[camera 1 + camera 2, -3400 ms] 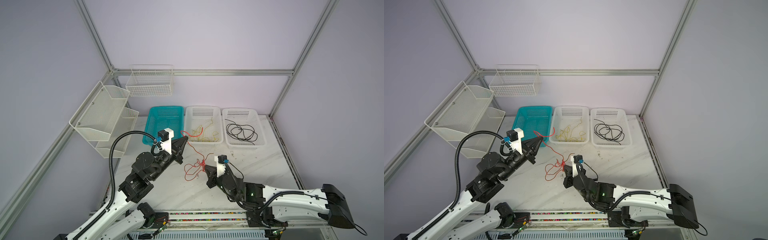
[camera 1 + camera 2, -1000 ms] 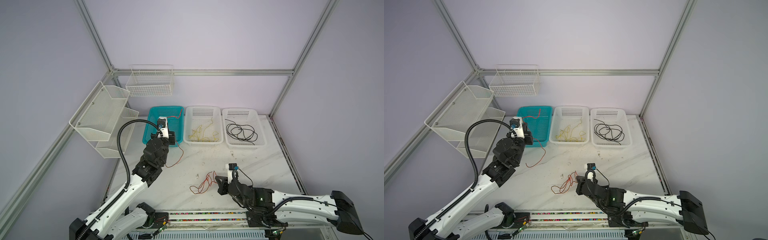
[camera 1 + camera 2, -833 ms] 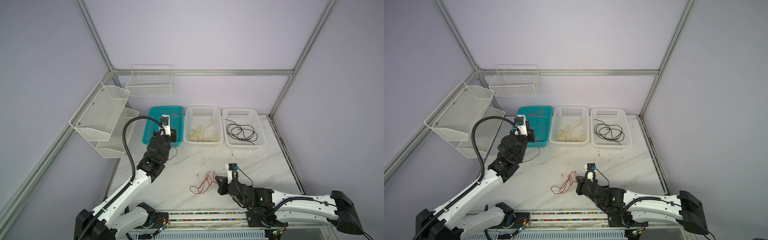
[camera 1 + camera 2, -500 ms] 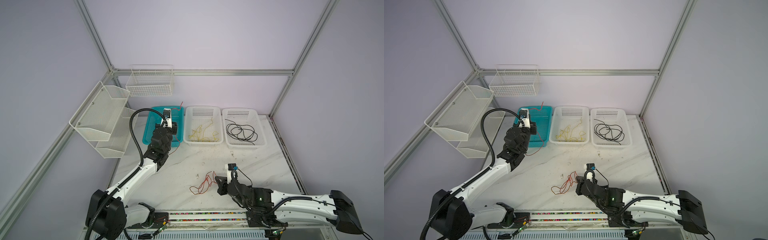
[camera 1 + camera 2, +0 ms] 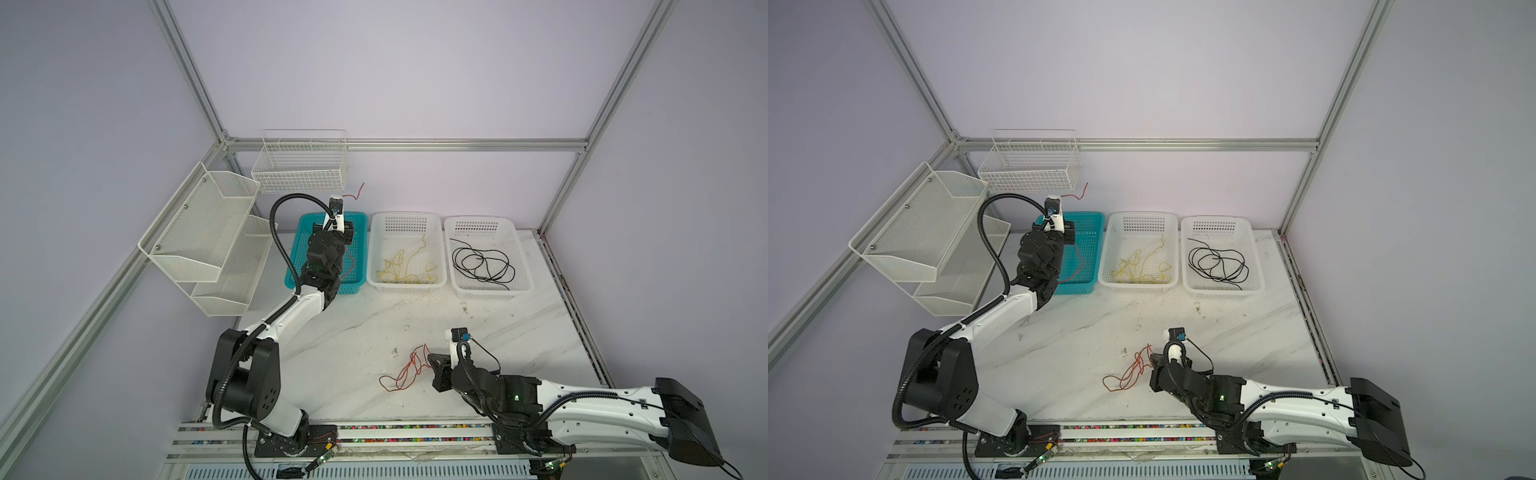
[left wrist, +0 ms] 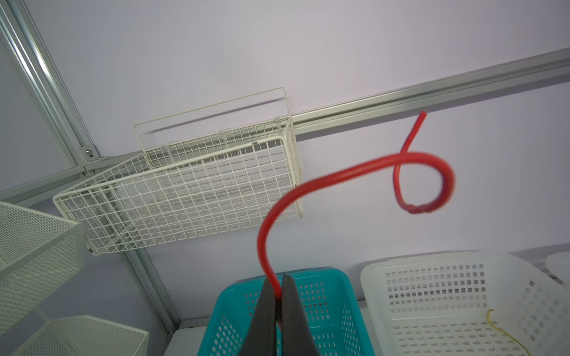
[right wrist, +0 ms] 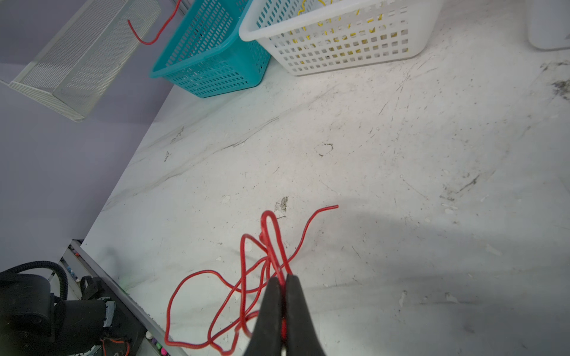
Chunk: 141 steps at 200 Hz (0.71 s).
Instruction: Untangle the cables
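Thin red cables (image 7: pixel 243 277), loosely tangled loops

Lilac walls (image 5: pixel 415 62) framed by aluminium rails (image 5: pixel 415 145) enclose a scuffed white marble tabletop (image 5: pixel 519 332).

One red cable (image 6: pixel 354 169) rises mid-frame in the left wrist view, bending into a small loop with its tip pointing up. In a top view, a loose red-orange tangle (image 5: pixel 409 370) hangs from the right gripper at lower centre; yellow cables (image 5: pixel 405 266) and a coiled black cable (image 5: pixel 482 264) lie apart at centre.
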Available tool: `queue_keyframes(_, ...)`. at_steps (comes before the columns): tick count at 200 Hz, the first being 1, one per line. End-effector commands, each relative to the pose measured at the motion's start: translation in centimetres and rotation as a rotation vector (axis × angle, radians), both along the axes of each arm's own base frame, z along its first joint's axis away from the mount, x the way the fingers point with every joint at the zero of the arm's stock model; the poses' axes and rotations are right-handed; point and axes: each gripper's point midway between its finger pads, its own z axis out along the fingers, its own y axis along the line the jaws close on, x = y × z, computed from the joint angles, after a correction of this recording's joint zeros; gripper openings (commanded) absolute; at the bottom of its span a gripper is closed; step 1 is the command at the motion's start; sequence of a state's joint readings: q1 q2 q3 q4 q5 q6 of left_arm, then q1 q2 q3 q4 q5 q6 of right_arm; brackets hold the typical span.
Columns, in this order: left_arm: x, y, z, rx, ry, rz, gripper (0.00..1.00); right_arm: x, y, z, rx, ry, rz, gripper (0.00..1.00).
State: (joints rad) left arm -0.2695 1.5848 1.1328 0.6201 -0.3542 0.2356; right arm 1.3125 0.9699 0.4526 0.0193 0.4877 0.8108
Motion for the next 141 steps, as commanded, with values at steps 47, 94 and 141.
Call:
queue_keyframes(47, 4.5, 1.6, 1.6, 0.015, -0.089, 0.035, 0.0, 0.2, 1.3, 1.6, 0.04, -0.027, 0.031, 0.0)
queue_keyframes(94, 5.5, 2.6, -3.5, 0.023, -0.018, 0.061, 0.0, 0.0, 1.2, 1.5, 0.055, -0.019, 0.036, 0.0)
queue_keyframes(141, 5.5, 4.3, -6.9, 0.028, 0.037, 0.093, 0.0, -0.1, 1.2, 1.3, 0.064, -0.019, 0.035, 0.0)
